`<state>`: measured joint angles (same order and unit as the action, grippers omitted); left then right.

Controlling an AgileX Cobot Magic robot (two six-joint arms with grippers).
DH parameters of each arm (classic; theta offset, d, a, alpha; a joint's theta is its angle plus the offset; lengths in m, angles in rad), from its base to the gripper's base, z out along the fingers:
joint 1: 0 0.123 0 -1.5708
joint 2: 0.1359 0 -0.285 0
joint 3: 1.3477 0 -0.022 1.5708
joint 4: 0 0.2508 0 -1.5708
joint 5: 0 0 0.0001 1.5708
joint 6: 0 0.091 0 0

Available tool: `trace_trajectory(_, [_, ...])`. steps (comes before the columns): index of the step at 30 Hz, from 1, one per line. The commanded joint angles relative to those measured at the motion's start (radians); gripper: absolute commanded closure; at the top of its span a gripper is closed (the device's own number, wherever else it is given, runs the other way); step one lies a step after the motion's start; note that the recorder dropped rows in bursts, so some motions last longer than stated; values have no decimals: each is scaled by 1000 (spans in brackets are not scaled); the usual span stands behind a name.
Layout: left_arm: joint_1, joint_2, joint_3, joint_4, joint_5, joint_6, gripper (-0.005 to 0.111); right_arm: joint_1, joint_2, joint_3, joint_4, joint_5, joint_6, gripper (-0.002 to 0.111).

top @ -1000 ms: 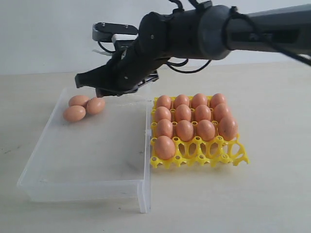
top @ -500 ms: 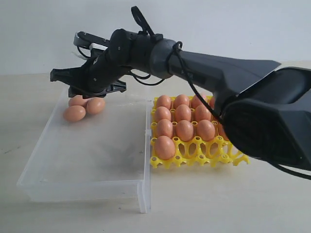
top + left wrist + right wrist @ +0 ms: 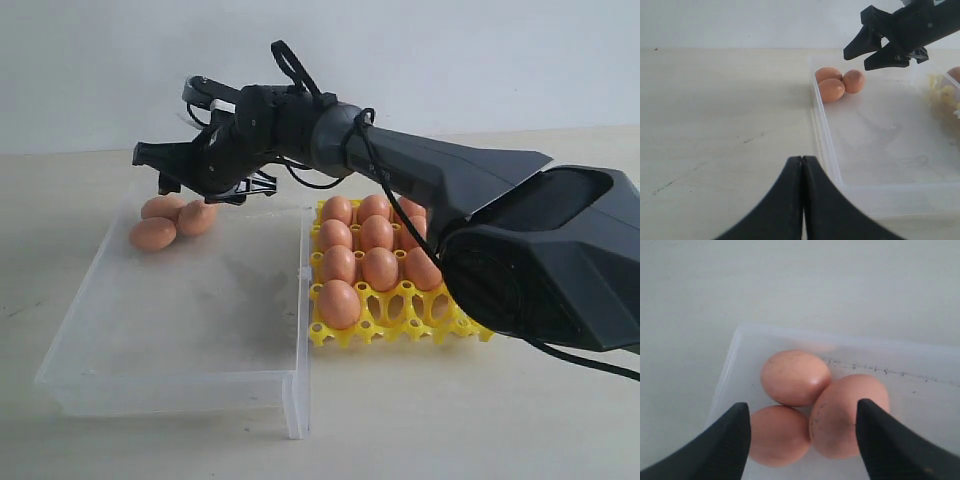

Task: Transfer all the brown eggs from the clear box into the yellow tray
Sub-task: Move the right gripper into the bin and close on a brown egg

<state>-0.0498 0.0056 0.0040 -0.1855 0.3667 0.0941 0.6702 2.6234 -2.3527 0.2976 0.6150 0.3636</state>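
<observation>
Three brown eggs [image 3: 163, 207] [image 3: 831, 90] [image 3: 795, 377] lie bunched in the far left corner of the clear box [image 3: 170, 390] [image 3: 827, 145] [image 3: 735, 355]. My right gripper [image 3: 160, 172] [image 3: 856, 59] [image 3: 801, 405] hangs open just above them, its fingers on either side of the two nearer eggs, touching none. The yellow tray [image 3: 430, 315] to the right of the box holds several brown eggs [image 3: 380, 268]; its front row has one egg [image 3: 338, 303] at the left end. My left gripper [image 3: 802, 159] is shut and empty over the bare table outside the box.
The right arm [image 3: 520, 240] stretches across the tray from the right and hides its right side. The box's right wall [image 3: 296, 400] stands beside the tray's left edge. A pale table [image 3: 450, 420] lies all round, with a white wall behind.
The right gripper swung left over the box, then came back a little to the right above the three eggs. Its jaws now stand wider apart.
</observation>
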Motion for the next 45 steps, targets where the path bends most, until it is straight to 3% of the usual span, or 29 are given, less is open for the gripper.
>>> trace_trajectory(1, [1, -6, -4, -2, -4, 3, 107, -11, 17, -9, -9, -18, 5, 44])
trace_trajectory(25, [1, -6, -4, -2, -4, 3, 107, -22, 96, -9, 22, -106, 56, 47])
trace_trajectory(30, [1, -6, -4, -2, -4, 3, 107, -20, 96, -9, 39, -99, 56, 65])
trace_trajectory(35, [1, -6, -4, -2, -4, 3, 107, -20, 96, -9, 39, -92, 21, 109])
trace_trajectory(45, [1, -6, -4, -2, -4, 3, 107, -1, 24, -9, -60, -81, 23, 108])
